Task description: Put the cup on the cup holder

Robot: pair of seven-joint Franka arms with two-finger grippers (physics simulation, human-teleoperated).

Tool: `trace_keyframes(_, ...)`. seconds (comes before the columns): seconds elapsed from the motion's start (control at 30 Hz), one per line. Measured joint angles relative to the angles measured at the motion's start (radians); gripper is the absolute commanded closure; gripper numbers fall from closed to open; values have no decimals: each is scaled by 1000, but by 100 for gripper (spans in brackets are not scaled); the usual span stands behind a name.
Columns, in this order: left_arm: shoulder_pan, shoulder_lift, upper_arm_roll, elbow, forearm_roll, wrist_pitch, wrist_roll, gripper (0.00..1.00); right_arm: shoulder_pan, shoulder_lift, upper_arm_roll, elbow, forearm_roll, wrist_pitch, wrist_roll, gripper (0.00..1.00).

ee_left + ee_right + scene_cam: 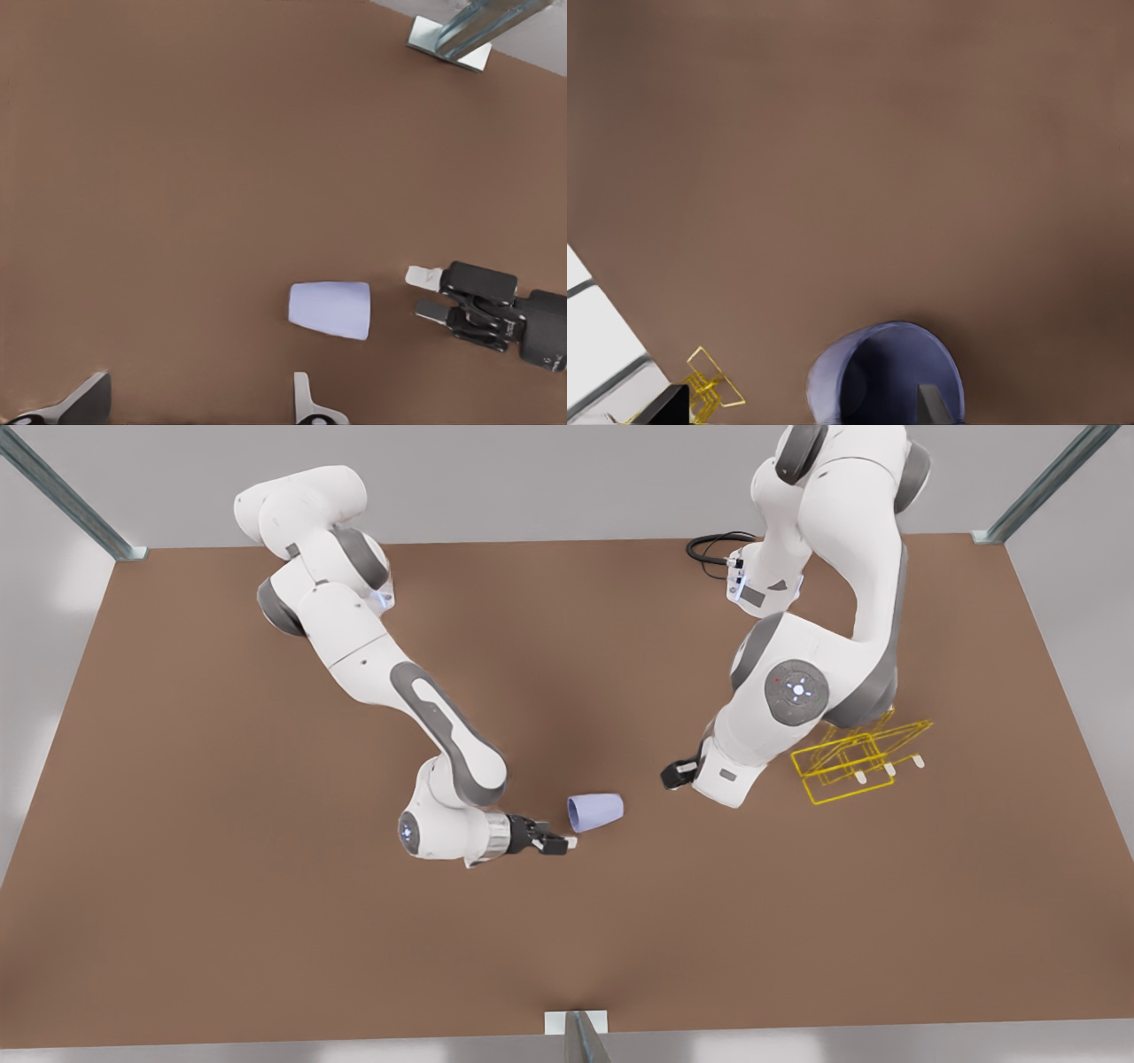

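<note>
Cup [596, 812] lies on its side on the brown tabletop [266, 868], just right of the front view's center, open mouth facing the front view's left. Right gripper [565, 840] sits low at the lower center of the front view, level with the tabletop and just beside the cup's mouth, not touching it as far as I can tell. In the left wrist view the same right gripper [425, 293] is at right-center, its 2 white-tipped fingers [423, 276] parted by a small gap with nothing in them, and the cup [330, 309] lies apart from them at center. Right wrist view looks into the cup [877, 372] at bottom center, with 1 finger in front of the mouth. Cup holder [850, 755] stands at the front view's right, well apart from the cup and partly behind the other arm; it also shows small at lower left of the right wrist view [709, 388]. Left gripper [675, 773] hangs right of center in the front view, between cup and cup holder; in its own view the left gripper [199, 403] has its 2 fingers spread wide and empty, cup near them.
</note>
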Motion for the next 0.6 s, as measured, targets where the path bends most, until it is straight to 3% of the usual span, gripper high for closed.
trace_keyframes(0.1,-24,45,27,-16,41,41,-308,0,-101,-137,-5,-10,-210,-74,4,0)
trace_keyframes(0.2,-90,117,26,-15,67,122,-572,0,-304,-406,8,-55,-489,-245,0,0)
trace_keyframes(0.3,-173,189,24,-10,108,198,-789,0,-409,-832,-42,-392,-682,-399,-29,0)
trace_keyframes(0.33,-182,203,26,-12,114,218,-863,0,-404,-912,-81,-486,-717,-422,-44,0)
trace_keyframes(0.43,-188,237,26,-10,124,264,-1074,0,-433,-901,-137,-483,-777,-483,-104,0)
trace_keyframes(0.6,-213,280,14,-7,115,343,-1356,0,-443,-825,-144,-404,-811,-544,-187,0)
